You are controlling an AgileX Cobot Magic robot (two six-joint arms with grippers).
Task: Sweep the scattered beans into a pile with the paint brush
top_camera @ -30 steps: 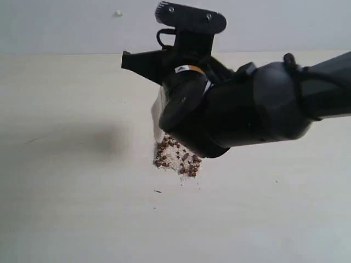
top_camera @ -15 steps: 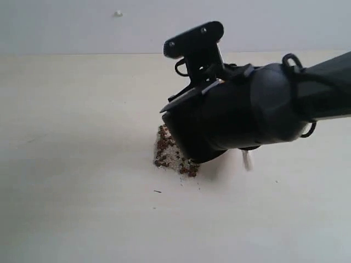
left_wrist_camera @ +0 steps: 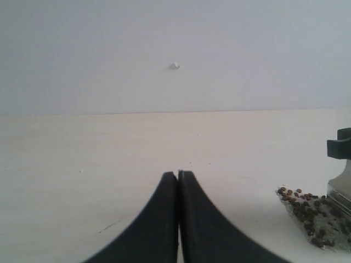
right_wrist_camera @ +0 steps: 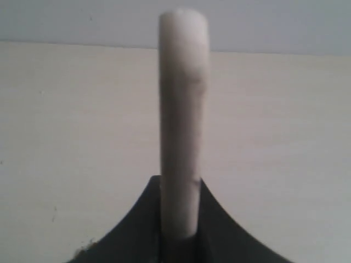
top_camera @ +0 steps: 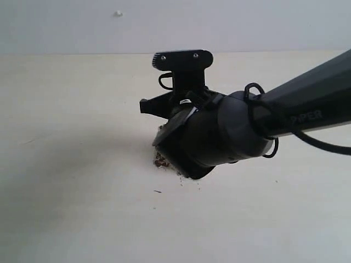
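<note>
The beans (top_camera: 160, 160) lie in a small reddish-brown pile with whitish crumbs in the middle of the pale table (top_camera: 66, 208). In the exterior view my right arm (top_camera: 230, 131) covers most of the pile. The left wrist view shows the beans (left_wrist_camera: 310, 211) right beside the paint brush's silver band (left_wrist_camera: 341, 189). My right gripper (right_wrist_camera: 180, 183) is shut on the paint brush (right_wrist_camera: 182, 98), seen edge-on as a pale strip between the fingers. My left gripper (left_wrist_camera: 179, 174) is shut and empty, high over the table off to one side of the pile.
A lone white speck (top_camera: 117, 13) sits on the grey wall behind the table. A thin dark scratch mark (top_camera: 157, 191) lies just in front of the pile. The right arm's cable (top_camera: 329, 147) loops beside its wrist.
The right wrist has turned and swung left over the pile. It now hides most of the beans. The left gripper stays shut.
</note>
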